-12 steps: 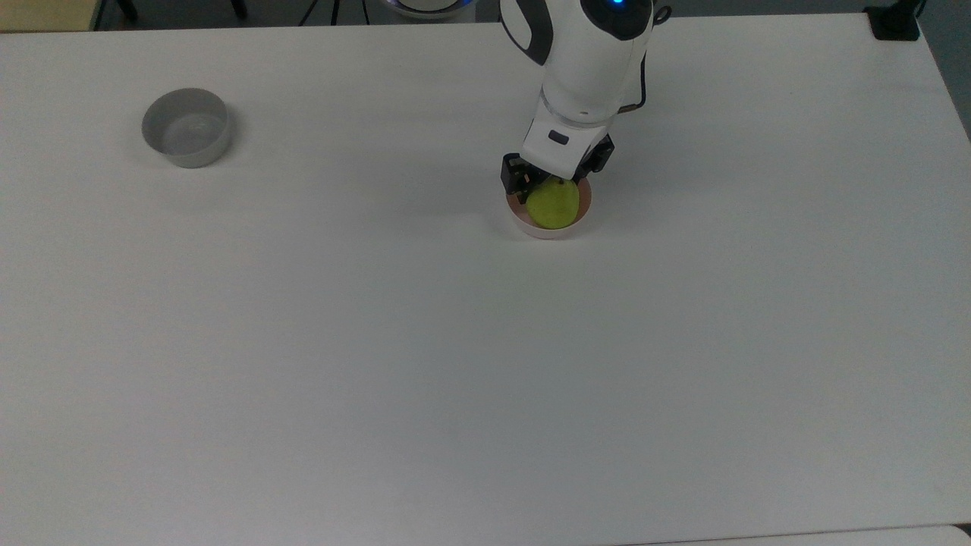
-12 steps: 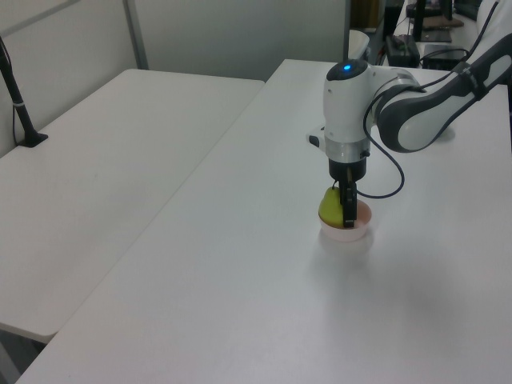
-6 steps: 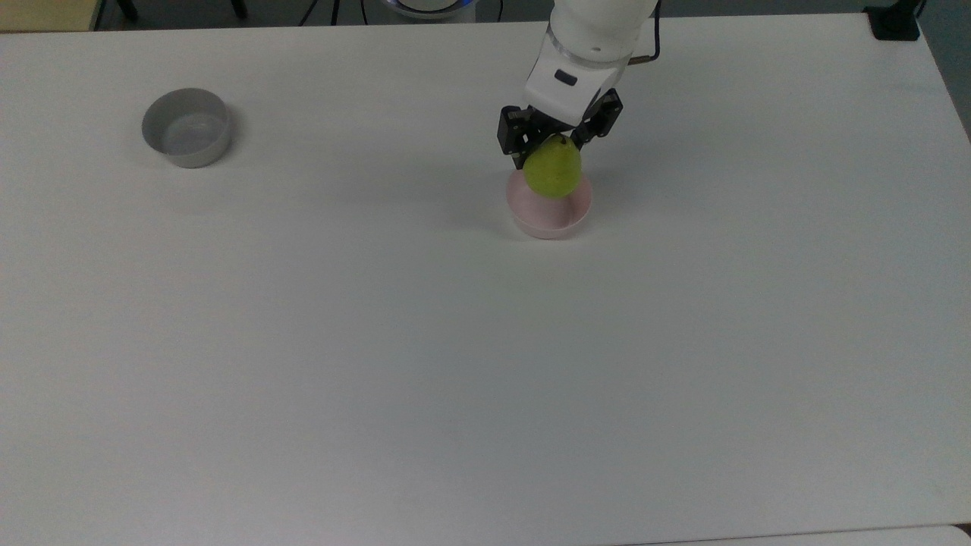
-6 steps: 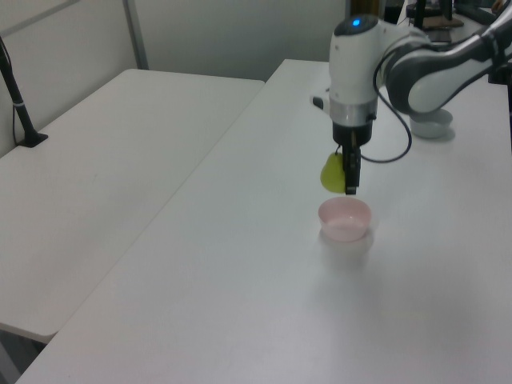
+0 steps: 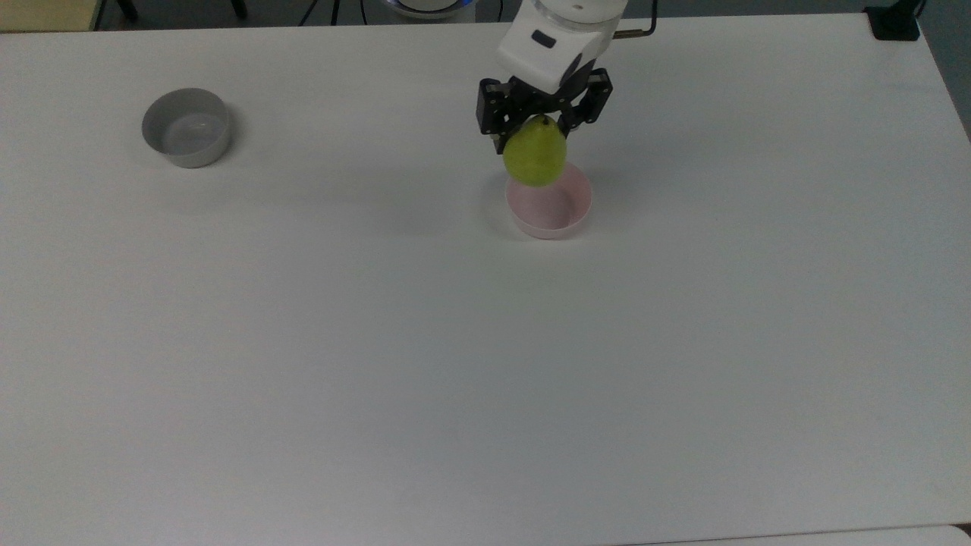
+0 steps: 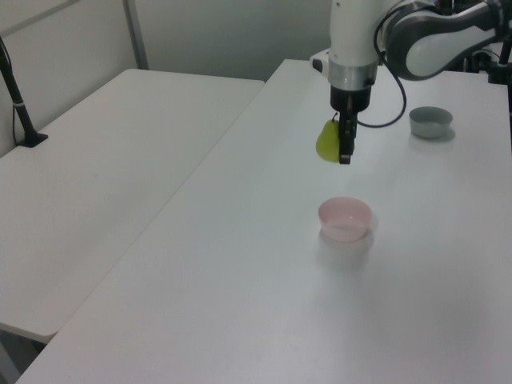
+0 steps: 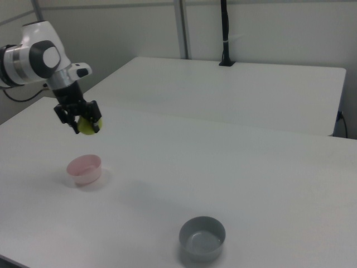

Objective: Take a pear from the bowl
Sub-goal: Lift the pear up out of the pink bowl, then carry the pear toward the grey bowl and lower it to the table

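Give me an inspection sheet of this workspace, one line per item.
Surface: white table, bare apart from two bowls.
Job's things: pear held in the air above the pink bowl; bowl holds nothing.
Clutter: grey bowl standing apart, towards the top view's left.
Claw: claw shut on the pear's lower part.
Cables: black cable looping beside the arm's wrist.
Surroundings: second white table behind, black pole on it.
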### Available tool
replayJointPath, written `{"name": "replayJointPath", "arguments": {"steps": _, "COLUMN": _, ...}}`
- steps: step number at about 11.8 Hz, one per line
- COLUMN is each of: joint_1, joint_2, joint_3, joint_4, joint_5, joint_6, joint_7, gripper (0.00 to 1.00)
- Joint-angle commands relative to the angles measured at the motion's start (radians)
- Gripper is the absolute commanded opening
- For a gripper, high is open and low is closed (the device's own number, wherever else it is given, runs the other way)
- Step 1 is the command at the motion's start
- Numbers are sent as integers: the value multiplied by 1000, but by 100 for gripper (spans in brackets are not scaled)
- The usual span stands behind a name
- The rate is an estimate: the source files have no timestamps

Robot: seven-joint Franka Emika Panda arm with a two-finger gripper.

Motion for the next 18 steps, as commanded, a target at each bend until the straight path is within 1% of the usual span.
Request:
{"name": "replayJointPath", "arguments": {"steps": 1, "joint_1": -7, "joint_2": -8, "joint_3": -125, "joint_4": 30, "joint_5": 18, "joint_6": -25, "joint_7": -96, "gripper": 32}}
{"name": "replayJointPath", "arguments": {"steps": 2, "joint_1": -7, "joint_2": -5, "joint_3": -177, "joint_4": 30, "joint_5": 26, "joint_6": -20, "joint_7": -139, "gripper": 32}}
{"name": "replayJointPath", "arguments": {"steps": 4, "joint_1": -7, "joint_2": 5, "joint_3": -286, "joint_4": 30, "joint_5": 96, "joint_6": -3, "joint_7": -258, "gripper": 32}}
{"name": "replayJointPath", "arguments": {"steps": 5, "joint_1": -7, "joint_2": 9, "joint_3": -332, "joint_4": 31, "joint_5": 102, "joint_6": 9, "joint_7": -306, "gripper": 32}}
{"name": "replayJointPath", "arguments": {"steps": 6, "joint_1": -11, "joint_2": 14, "joint_3": -366, "joint_4": 30, "joint_5": 110, "joint_6": 26, "joint_7": -338, "gripper": 32}}
{"name": "replayJointPath", "arguments": {"steps": 7, "joint_1": -17, "joint_2": 28, "joint_3": -381, "joint_4": 31, "joint_5": 124, "joint_6": 46, "joint_7": -361, "gripper": 33}}
{"name": "replayJointPath", "arguments": {"steps": 8, "joint_1": -28, "joint_2": 38, "joint_3": -383, "joint_4": 30, "joint_5": 129, "joint_6": 64, "joint_7": -368, "gripper": 33}}
{"name": "replayJointPath", "arguments": {"steps": 11, "joint_1": -40, "joint_2": 110, "joint_3": -383, "joint_4": 30, "joint_5": 127, "joint_6": 124, "joint_7": -368, "gripper": 33}}
{"name": "replayJointPath", "arguments": {"steps": 13, "joint_1": -44, "joint_2": 161, "joint_3": -383, "joint_4": 30, "joint_5": 126, "joint_6": 188, "joint_7": -365, "gripper": 33}}
{"name": "replayJointPath", "arguments": {"steps": 18, "joint_1": -44, "joint_2": 281, "joint_3": -383, "joint_4": 28, "joint_5": 116, "joint_6": 282, "joint_7": -357, "gripper": 33}}
